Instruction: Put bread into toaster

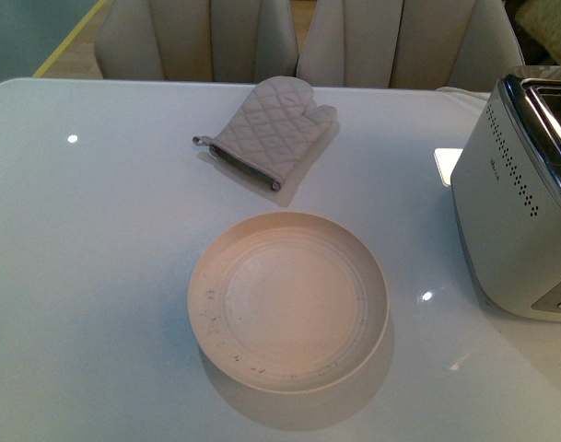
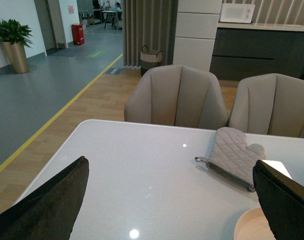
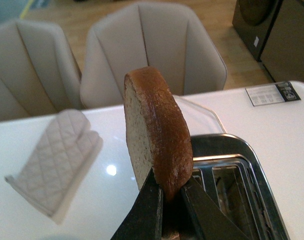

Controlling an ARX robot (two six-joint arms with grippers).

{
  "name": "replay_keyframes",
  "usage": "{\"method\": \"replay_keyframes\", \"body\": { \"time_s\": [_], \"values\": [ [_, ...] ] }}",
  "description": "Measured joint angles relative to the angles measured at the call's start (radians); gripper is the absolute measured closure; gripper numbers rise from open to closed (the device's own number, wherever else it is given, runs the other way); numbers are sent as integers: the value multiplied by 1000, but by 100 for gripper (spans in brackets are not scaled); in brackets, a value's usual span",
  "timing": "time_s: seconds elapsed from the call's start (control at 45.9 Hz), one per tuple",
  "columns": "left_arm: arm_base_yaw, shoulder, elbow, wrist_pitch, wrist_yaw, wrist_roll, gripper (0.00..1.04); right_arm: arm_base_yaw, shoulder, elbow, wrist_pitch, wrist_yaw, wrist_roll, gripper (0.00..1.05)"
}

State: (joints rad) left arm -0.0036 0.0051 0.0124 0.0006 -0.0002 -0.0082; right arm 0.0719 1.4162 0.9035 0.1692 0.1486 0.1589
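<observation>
Right gripper (image 3: 170, 192) clamps the upright tan bread (image 3: 154, 125), crust dark brown, near the toaster (image 3: 244, 155); left gripper (image 2: 170, 165) gapes.

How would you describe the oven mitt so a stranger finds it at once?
On the white table, look past the round cream plate toward the chairs. The oven mitt lies there: quilted beige cloth, grey cuff, the only soft thing.

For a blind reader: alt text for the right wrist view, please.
The right tool grips a light tan bread slice with dark brown crust upright, close to the shiny chrome slotted top of a toaster. Nearby, a quilted beige oven mitt lies on the glossy white table, beige padded chairs beyond.
</observation>
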Motion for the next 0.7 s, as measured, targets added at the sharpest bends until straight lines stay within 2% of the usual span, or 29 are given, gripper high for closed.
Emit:
{"method": "replay_keyframes", "body": {
  "time_s": [0.087, 0.196, 0.392, 0.697],
  "values": [
    [0, 0, 0, 0, 0, 0, 7, -14, 49, 7, -20, 20, -71, 102],
    [0, 0, 0, 0, 0, 0, 7, -24, 69, 14, -32, 52, -93, 102],
    [0, 0, 0, 0, 0, 0, 7, -34, 73, 21, -39, 111, -87, 102],
    [0, 0, 0, 0, 0, 0, 7, -39, 117, 8, -20, 132, -37, 102]
  ]
}}
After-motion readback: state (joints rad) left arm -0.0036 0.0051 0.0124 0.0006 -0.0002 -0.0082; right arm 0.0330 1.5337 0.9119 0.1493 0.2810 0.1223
